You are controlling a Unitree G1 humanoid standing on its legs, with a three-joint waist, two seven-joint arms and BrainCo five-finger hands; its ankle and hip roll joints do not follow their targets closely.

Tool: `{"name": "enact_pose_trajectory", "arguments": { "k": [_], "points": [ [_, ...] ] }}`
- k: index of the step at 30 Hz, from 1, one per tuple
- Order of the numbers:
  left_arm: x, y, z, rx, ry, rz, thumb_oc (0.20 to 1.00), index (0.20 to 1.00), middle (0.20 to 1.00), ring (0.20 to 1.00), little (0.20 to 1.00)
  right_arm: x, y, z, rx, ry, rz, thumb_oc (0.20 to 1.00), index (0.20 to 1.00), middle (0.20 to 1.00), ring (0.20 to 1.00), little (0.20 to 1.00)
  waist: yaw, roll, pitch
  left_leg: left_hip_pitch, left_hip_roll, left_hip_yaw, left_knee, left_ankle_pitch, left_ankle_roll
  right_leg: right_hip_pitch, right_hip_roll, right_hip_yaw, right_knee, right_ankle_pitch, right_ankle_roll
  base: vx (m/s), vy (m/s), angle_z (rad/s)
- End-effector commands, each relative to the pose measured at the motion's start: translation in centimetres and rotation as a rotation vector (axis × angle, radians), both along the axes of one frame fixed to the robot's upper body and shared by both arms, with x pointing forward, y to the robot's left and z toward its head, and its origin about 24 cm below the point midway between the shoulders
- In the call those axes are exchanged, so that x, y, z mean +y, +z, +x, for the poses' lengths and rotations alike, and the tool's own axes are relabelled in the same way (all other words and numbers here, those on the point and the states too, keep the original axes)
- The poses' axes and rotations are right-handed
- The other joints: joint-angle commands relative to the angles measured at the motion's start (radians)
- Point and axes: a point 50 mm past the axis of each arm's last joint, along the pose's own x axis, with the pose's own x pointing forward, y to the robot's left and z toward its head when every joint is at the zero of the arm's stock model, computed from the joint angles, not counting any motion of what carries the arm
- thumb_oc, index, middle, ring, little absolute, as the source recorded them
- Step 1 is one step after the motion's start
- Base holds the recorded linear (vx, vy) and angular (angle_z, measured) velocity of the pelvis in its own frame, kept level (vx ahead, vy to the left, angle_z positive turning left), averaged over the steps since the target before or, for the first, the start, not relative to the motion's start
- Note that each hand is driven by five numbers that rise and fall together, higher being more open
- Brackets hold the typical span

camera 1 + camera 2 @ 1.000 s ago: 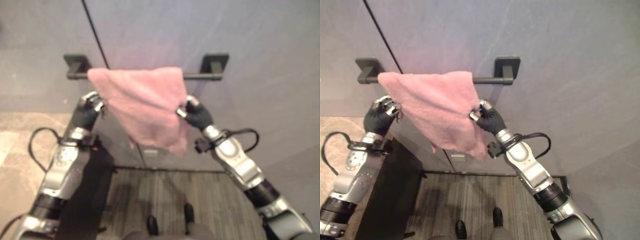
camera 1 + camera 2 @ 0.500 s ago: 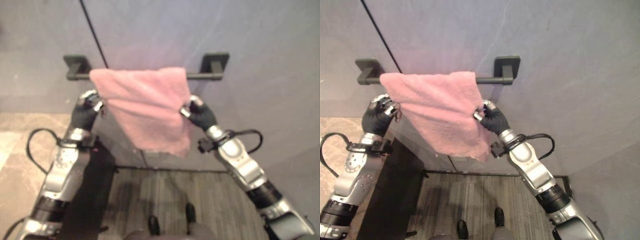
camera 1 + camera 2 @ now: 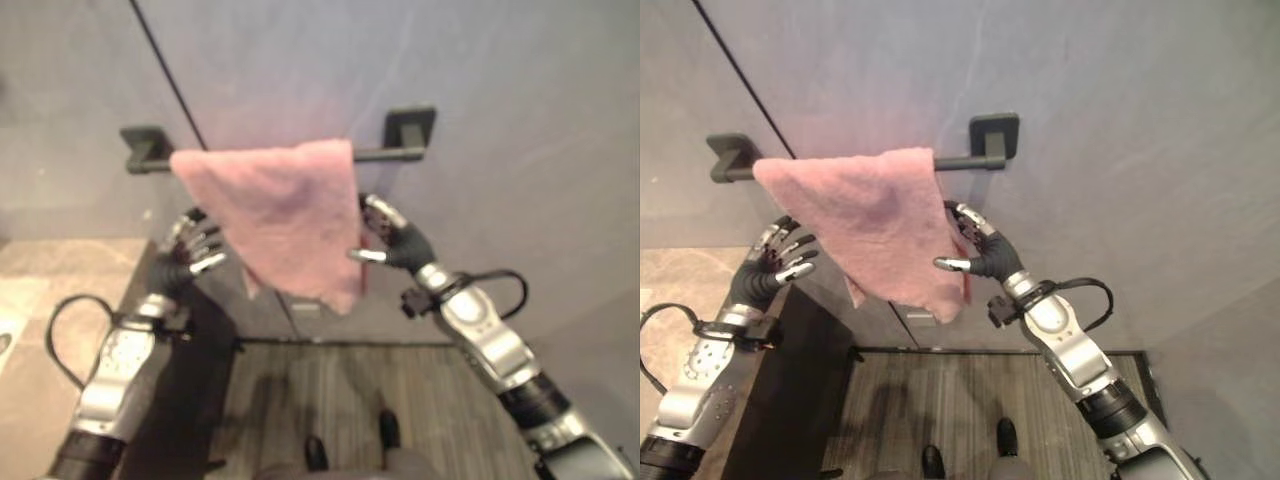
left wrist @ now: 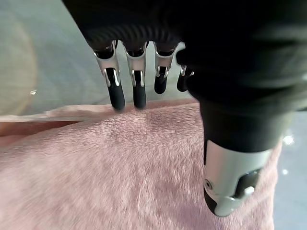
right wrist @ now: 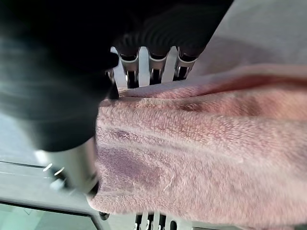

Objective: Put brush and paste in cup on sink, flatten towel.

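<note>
The left hand (image 3: 775, 262) has let go of the pink towel (image 3: 875, 225) draped over the black rail (image 3: 965, 160); its fingers now spread beside the left edge. The right hand (image 3: 980, 252) has opened too, fingers reaching behind the towel's right edge, thumb in front.

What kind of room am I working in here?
Probably a bathroom or a mock-up of one: a pink towel hangs over a dark wall-mounted rail on a plain grey wall, with tan stone-look tile lower left.
</note>
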Motion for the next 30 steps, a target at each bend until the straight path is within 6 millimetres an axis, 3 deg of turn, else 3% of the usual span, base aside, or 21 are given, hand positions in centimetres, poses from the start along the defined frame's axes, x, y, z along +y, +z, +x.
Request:
{"name": "enact_pose_trajectory", "arguments": {
  "k": [1, 3, 4, 5, 6, 7, 8, 9, 10, 13, 14, 15, 18, 19, 20, 24, 25, 28, 29, 30],
  "points": [
    [1.3, -1.0, 0.0, 0.031, 0.028, 0.037, 1.0, 1.0, 1.0, 1.0, 1.0, -0.7, 1.0, 0.1, -0.058, -0.014, 0.012, 1.0, 1.0, 1.0, 1.0, 1.0, 0.005, -0.014, -0.032, 0.014, -0.016, 0.001, 0.014, -0.109, 0.046, 0.097, -0.029, -0.022, 0.006, -0.146, 0.016, -0.02, -0.228, -0.11],
    [1.3, -3.9, -0.7, 0.14, 0.045, 0.03, 1.0, 1.0, 1.0, 1.0, 1.0, -1.8, -0.6, 0.0, -0.001, -0.053, -0.019, 1.0, 1.0, 1.0, 1.0, 1.0, -0.005, -0.012, -0.033, 0.021, -0.006, -0.001, 0.014, -0.101, 0.034, 0.107, -0.018, -0.029, 0.006, -0.157, 0.007, -0.02, -0.203, -0.08],
    [1.3, -3.8, -0.7, 0.139, 0.045, 0.03, 1.0, 1.0, 1.0, 1.0, 1.0, -1.8, -0.5, 0.0, -0.001, -0.053, -0.019, 1.0, 1.0, 1.0, 1.0, 1.0, -0.002, -0.012, -0.034, 0.02, -0.005, 0.002, 0.014, -0.101, 0.034, 0.105, -0.017, -0.027, 0.006, -0.156, 0.007, -0.02, -0.17, -0.01],
    [1.2, -5.6, -1.3, 0.21, 0.054, 0.032, 1.0, 1.0, 1.0, 1.0, 1.0, -2.9, -1.6, -0.3, 0.027, -0.098, -0.063, 1.0, 1.0, 1.0, 1.0, 1.0, -0.01, -0.013, -0.037, 0.019, 0.003, 0.002, 0.014, -0.095, 0.026, 0.106, -0.008, -0.029, 0.006, -0.159, 0.0, -0.01, -0.107, 0.0],
    [1.2, -5.6, -1.3, 0.21, 0.054, 0.032, 1.0, 1.0, 1.0, 1.0, 1.0, -3.0, -1.6, -0.3, 0.027, -0.099, -0.063, 1.0, 1.0, 1.0, 1.0, 1.0, -0.01, -0.012, -0.037, 0.018, 0.004, 0.001, 0.014, -0.095, 0.026, 0.106, -0.008, -0.03, 0.006, -0.159, 0.0, -0.02, -0.16, 0.0],
    [1.1, -6.9, -1.6, 0.26, 0.063, 0.068, 1.0, 1.0, 1.0, 1.0, 1.0, -3.5, -2.4, -0.5, 0.049, -0.123, -0.095, 1.0, 1.0, 1.0, 1.0, 1.0, -0.016, -0.011, -0.039, 0.016, 0.007, 0.0, 0.014, -0.09, 0.021, 0.105, -0.004, -0.033, 0.006, -0.162, -0.003, -0.02, -0.139, -0.02],
    [0.7, -9.5, -2.4, 0.366, 0.069, 0.047, 1.0, 1.0, 1.0, 1.0, 1.0, -4.7, -4.0, -1.1, 0.105, -0.169, -0.117, 1.0, 1.0, 1.0, 1.0, 1.0, -0.031, -0.01, -0.04, 0.014, 0.012, -0.004, 0.014, -0.084, 0.014, 0.107, 0.001, -0.042, 0.006, -0.166, -0.008, -0.02, -0.139, -0.01],
    [0.7, -9.5, -2.4, 0.366, 0.069, 0.047, 1.0, 1.0, 1.0, 1.0, 1.0, -4.7, -4.0, -1.1, 0.105, -0.169, -0.117, 1.0, 1.0, 1.0, 1.0, 1.0, -0.029, -0.01, -0.041, 0.013, 0.013, -0.002, 0.014, -0.084, 0.014, 0.105, 0.002, -0.039, 0.006, -0.165, -0.009, -0.02, -0.177, 0.06],
    [0.3, -12.4, -3.5, 0.492, 0.074, 0.118, 1.0, 1.0, 1.0, 1.0, 1.0, -6.4, -5.8, -1.7, 0.152, -0.235, -0.215, 1.0, 1.0, 1.0, 1.0, 1.0, -0.045, -0.011, -0.042, 0.011, 0.02, -0.003, 0.014, -0.079, 0.007, 0.105, 0.008, -0.043, 0.006, -0.169, -0.013, -0.01, -0.093, 0.07],
    [0.0, -14.0, -4.3, 0.556, 0.078, 0.15, 1.0, 1.0, 1.0, 1.0, 1.0, -7.7, -7.6, -2.5, 0.231, -0.283, -0.222, 1.0, 1.0, 1.0, 1.0, 1.0, -0.055, -0.013, -0.048, 0.009, 0.027, 0.001, 0.014, -0.077, 0.002, 0.103, 0.014, -0.042, 0.006, -0.171, -0.018, 0.01, -0.115, 0.06],
    [-0.6, -16.6, -5.5, 0.676, 0.097, 0.144, 1.0, 1.0, 1.0, 1.0, 1.0, -9.1, -9.3, -3.3, 0.291, -0.341, -0.273, 1.0, 1.0, 1.0, 1.0, 1.0, -0.068, -0.016, -0.052, 0.009, 0.033, 0.002, 0.014, -0.073, -0.004, 0.104, 0.02, -0.045, 0.006, -0.176, -0.023, 0.01, -0.068, 0.01],
    [-0.6, -16.6, -5.5, 0.676, 0.096, 0.144, 1.0, 1.0, 1.0, 1.0, 1.0, -9.1, -9.3, -3.3, 0.29, -0.341, -0.274, 1.0, 1.0, 1.0, 1.0, 1.0, -0.068, -0.015, -0.052, 0.009, 0.033, 0.002, 0.014, -0.073, -0.004, 0.104, 0.02, -0.046, 0.006, -0.176, -0.023, 0.01, -0.099, 0.02],
    [-1.4, -19.7, -7.2, 0.829, 0.132, 0.157, 1.0, 1.0, 1.0, 1.0, 1.0, -11.3, -12.3, -4.5, 0.387, -0.449, -0.39, 1.0, 1.0, 1.0, 1.0, 1.0, -0.089, -0.02, -0.057, 0.009, 0.041, 0.002, 0.014, -0.071, -0.011, 0.106, 0.029, -0.045, 0.006, -0.179, -0.03, 0.01, -0.073, -0.02],
    [-1.7, -21.3, -8.3, 0.934, 0.137, 0.191, 1.0, 1.0, 1.0, 1.0, 1.0, -12.6, -13.7, -5.0, 0.423, -0.502, -0.501, 1.0, 1.0, 1.0, 1.0, 1.0, -0.1, -0.022, -0.062, 0.007, 0.046, 0.003, 0.014, -0.069, -0.015, 0.105, 0.034, -0.045, 0.006, -0.18, -0.034, 0.01, -0.055, 0.04],
    [-1.8, -21.3, -8.3, 0.933, 0.137, 0.191, 1.0, 1.0, 1.0, 1.0, 1.0, -12.6, -13.7, -5.0, 0.422, -0.502, -0.501, 1.0, 1.0, 1.0, 1.0, 1.0, -0.1, -0.021, -0.061, 0.007, 0.046, 0.002, 0.014, -0.069, -0.015, 0.104, 0.034, -0.045, 0.006, -0.18, -0.034, 0.0, -0.051, 0.06],
    [-1.8, -23.8, -11.0, 1.124, 0.143, 0.381, 1.0, 1.0, 1.0, 1.0, 1.0, -15.1, -17.9, -6.7, 0.572, -0.555, -0.729, 1.0, 1.0, 1.0, 1.0, 1.0, -0.114, -0.028, -0.066, 0.004, 0.052, 0.004, 0.014, -0.067, -0.022, 0.101, 0.042, -0.043, 0.006, -0.181, -0.038, 0.0, -0.017, -0.01],
    [-1.4, -24.5, -12.2, 1.198, 0.152, 0.443, 1.0, 1.0, 1.0, 1.0, 1.0, -15.7, -19.0, -7.3, 0.625, -0.551, -0.791, 1.0, 1.0, 1.0, 1.0, 1.0, -0.117, -0.03, -0.067, 0.004, 0.054, 0.002, 0.014, -0.066, -0.024, 0.102, 0.043, -0.046, 0.006, -0.182, -0.04, 0.0, 0.0, 0.0],
    [-1.5, -25.1, -13.5, 1.265, 0.096, 0.59, 1.0, 1.0, 1.0, 1.0, 1.0, -17.2, -22.3, -9.7, 0.811, -0.594, -0.876, 1.0, 1.0, 1.0, 1.0, 1.0, -0.116, -0.034, -0.071, 0.0, 0.056, -0.001, 0.014, -0.065, -0.027, 0.1, 0.046, -0.049, 0.006, -0.182, -0.042, 0.0, -0.015, -0.03],
    [-1.3, -25.4, -14.5, 1.317, 0.104, 0.606, 1.0, 1.0, 1.0, 1.0, 1.0, -18.2, -24.9, -12.9, 1.033, -0.694, -0.846, 1.0, 1.0, 1.0, 1.0, 1.0, -0.115, -0.035, -0.074, 0.001, 0.057, -0.006, 0.014, -0.066, -0.028, 0.102, 0.047, -0.055, 0.006, -0.184, -0.044, 0.0, -0.021, 0.04],
    [-1.2, -25.6, -15.0, 1.352, 0.119, 0.589, 1.0, 1.0, 1.0, 1.0, 1.0, -18.5, -26.3, -15.1, 1.175, -0.756, -0.808, 1.0, 1.0, 1.0, 1.0, 1.0, -0.113, -0.034, -0.075, 0.0, 0.057, -0.01, 0.014, -0.066, -0.028, 0.102, 0.047, -0.057, 0.006, -0.184, -0.045, 0.01, -0.015, 0.05]
  ]
}}
